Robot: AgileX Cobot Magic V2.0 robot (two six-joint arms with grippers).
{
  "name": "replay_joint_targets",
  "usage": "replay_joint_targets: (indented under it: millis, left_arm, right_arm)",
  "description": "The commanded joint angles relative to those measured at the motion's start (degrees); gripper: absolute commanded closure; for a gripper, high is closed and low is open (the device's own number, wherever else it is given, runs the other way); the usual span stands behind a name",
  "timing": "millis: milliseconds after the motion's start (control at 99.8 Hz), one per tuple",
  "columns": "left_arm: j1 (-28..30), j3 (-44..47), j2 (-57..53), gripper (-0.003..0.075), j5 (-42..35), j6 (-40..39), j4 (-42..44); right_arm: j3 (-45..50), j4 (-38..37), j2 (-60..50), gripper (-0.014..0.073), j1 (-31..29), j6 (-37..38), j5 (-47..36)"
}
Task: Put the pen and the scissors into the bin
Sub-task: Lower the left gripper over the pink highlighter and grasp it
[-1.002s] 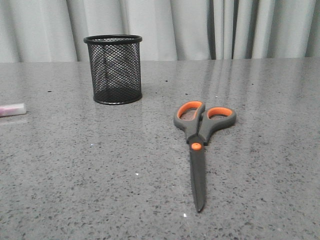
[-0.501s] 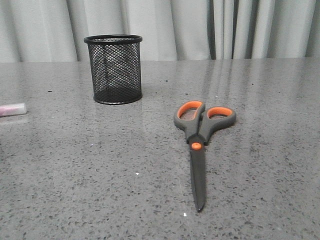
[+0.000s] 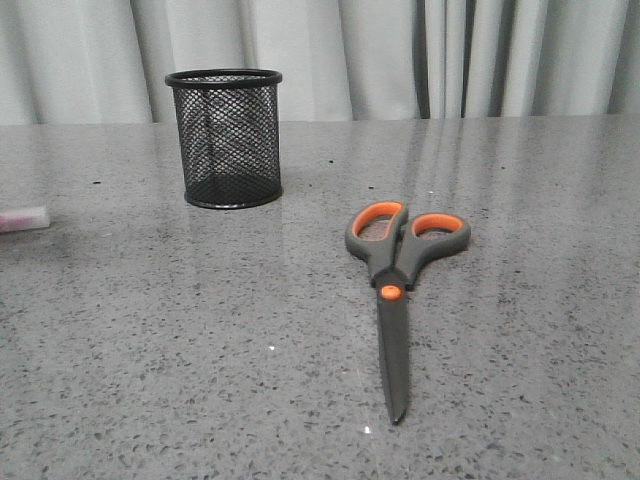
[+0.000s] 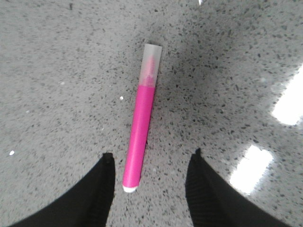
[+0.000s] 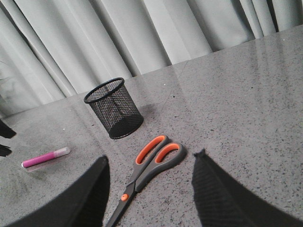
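The pink pen (image 4: 140, 127) lies flat on the grey table, its pale cap pointing away from my left gripper (image 4: 152, 158), which is open just above it with the pen's butt end between the fingertips, nearer one finger. Only the pen's cap end (image 3: 22, 218) shows at the far left of the front view. The scissors (image 3: 397, 280) lie closed in the table's middle, handles towards the bin (image 3: 226, 138), which stands upright at the back left. My right gripper (image 5: 151, 158) is open and empty, held level with the scissors (image 5: 150, 163) ahead of it. The bin (image 5: 113, 108) and pen (image 5: 46, 158) also show there.
A grey speckled table (image 3: 150, 330) carries everything. Pale curtains (image 3: 380, 55) hang behind its far edge. A dark part of the left arm (image 5: 5, 137) shows at the edge of the right wrist view.
The front view has shifted very slightly; the bin, scissors and pen lie where they were. A dark bit of the left gripper shows at the left edge in one of the earlier frames.
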Motion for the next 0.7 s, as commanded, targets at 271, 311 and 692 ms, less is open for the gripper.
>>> replay_joint_targets:
  millis: [271,311,692]
  left_arm:
    - [3.7,-9.7,12.5,0.0396,3.0,14.5,-11.6]
    - [4.5,-11.0,13.6,0.0396,3.0,14.5,-11.6]
    - [11.1,-14.1,19.3,0.0396,7.4,27.7,-20.6]
  right_arm:
    - [-2.0,0.8,1.3,0.0237,-0.3,-0.9,-2.7]
    - [-2.0,0.8,1.3,0.0237,-0.3,-0.9,-2.7]
    - [-2.0,0.8,1.3,0.0237,-0.3,-1.3,-2.5]
